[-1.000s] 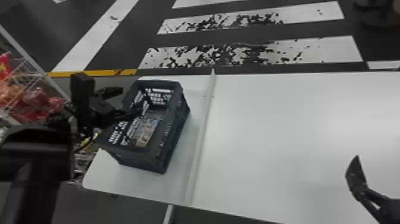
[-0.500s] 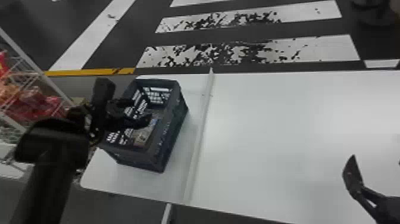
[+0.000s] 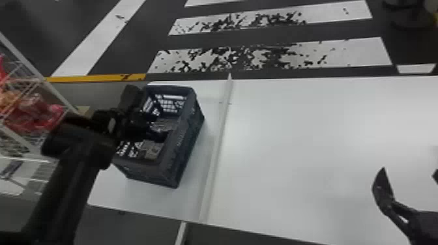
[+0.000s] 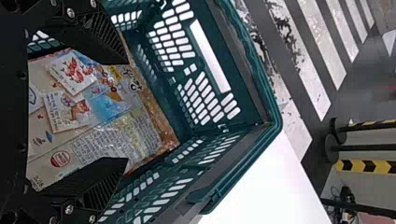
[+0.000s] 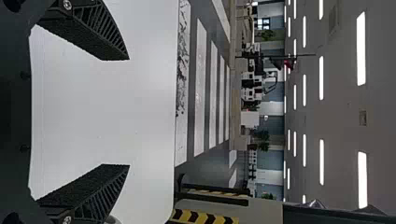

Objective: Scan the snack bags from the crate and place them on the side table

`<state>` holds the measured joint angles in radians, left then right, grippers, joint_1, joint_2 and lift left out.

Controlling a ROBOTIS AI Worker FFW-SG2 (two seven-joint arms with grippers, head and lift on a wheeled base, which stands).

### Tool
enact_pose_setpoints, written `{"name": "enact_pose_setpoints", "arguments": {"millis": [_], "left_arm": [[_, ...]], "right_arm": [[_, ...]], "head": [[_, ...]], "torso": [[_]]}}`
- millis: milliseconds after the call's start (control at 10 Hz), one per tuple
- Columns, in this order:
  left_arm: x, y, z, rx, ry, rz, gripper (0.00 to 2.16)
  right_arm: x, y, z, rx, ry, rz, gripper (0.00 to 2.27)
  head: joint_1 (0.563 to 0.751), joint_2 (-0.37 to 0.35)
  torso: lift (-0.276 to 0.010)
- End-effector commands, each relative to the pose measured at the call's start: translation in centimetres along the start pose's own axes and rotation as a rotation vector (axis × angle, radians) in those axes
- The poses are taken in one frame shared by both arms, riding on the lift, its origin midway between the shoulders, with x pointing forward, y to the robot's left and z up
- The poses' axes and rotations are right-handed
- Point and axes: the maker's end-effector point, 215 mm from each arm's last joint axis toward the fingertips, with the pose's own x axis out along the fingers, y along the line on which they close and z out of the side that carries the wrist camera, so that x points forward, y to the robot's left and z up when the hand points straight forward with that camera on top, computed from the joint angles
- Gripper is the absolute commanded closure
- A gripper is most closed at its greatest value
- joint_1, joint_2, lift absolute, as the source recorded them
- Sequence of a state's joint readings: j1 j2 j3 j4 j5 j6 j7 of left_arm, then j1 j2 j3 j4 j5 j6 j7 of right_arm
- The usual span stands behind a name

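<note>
In the head view my left gripper (image 3: 156, 125) reaches over the rim into the dark crate (image 3: 189, 130), above a snack bag (image 3: 151, 148) lying inside. The left wrist view has the left gripper (image 4: 126, 112) open, its two fingers wide apart over the snack bag (image 4: 112, 135), which lies flat in the green crate (image 4: 233, 154). At the head view's lower right is my right gripper (image 3: 404, 192), parked over the white table (image 3: 293, 156). Its two fingers stand apart with nothing between them in the right wrist view, where the right gripper (image 5: 128, 112) is above the white tabletop (image 5: 149, 102).
A raised white strip (image 3: 215, 156) runs along the table just right of the crate. Left of the crate stands a wire rack (image 3: 42, 81) with red bags (image 3: 36, 114). Striped barriers (image 4: 369, 165) stand beyond the table.
The left gripper has moved rightward and farther into the crate, over the bag, with its forearm swinging along. The right gripper has hardly moved.
</note>
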<state>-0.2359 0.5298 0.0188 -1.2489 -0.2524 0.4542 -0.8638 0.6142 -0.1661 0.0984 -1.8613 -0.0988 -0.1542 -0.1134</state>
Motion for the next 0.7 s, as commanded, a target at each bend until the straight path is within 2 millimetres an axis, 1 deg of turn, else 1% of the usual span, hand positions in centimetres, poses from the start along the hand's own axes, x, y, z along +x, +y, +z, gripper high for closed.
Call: {"name": "enact_pose_setpoints", "arguments": {"millis": [0, 100, 200, 300, 500, 600], "left_arm": [[1.5, -0.6, 0.0, 0.028, 0.05, -0.03, 0.16], [2.2, -1.3, -0.3, 0.024, 0.084, -0.064, 0.15], [2.5, -1.4, -1.0, 0.034, 0.116, -0.072, 0.15], [2.4, -1.2, -1.8, 0.052, 0.151, -0.063, 0.15], [2.3, -1.6, -3.4, 0.043, 0.199, -0.108, 0.14], [2.7, -2.0, -4.2, 0.057, 0.23, -0.121, 0.11]], "right_arm": [[0.2, 0.0, -0.3, -0.001, 0.011, 0.003, 0.06], [0.3, 0.1, -0.3, 0.0, 0.014, 0.003, 0.06], [0.5, 0.1, -0.3, 0.001, 0.014, 0.005, 0.06], [0.6, 0.1, -0.6, 0.0, 0.02, 0.005, 0.06], [1.0, 0.4, -0.8, -0.001, 0.026, 0.013, 0.06], [1.1, 0.5, -0.8, -0.002, 0.029, 0.016, 0.06]], "head": [[0.695, 0.248], [0.695, 0.237], [0.695, 0.229], [0.695, 0.226], [0.695, 0.233], [0.695, 0.239]], "torso": [[-0.081], [-0.081], [-0.081], [-0.081], [-0.081], [-0.081]]}}
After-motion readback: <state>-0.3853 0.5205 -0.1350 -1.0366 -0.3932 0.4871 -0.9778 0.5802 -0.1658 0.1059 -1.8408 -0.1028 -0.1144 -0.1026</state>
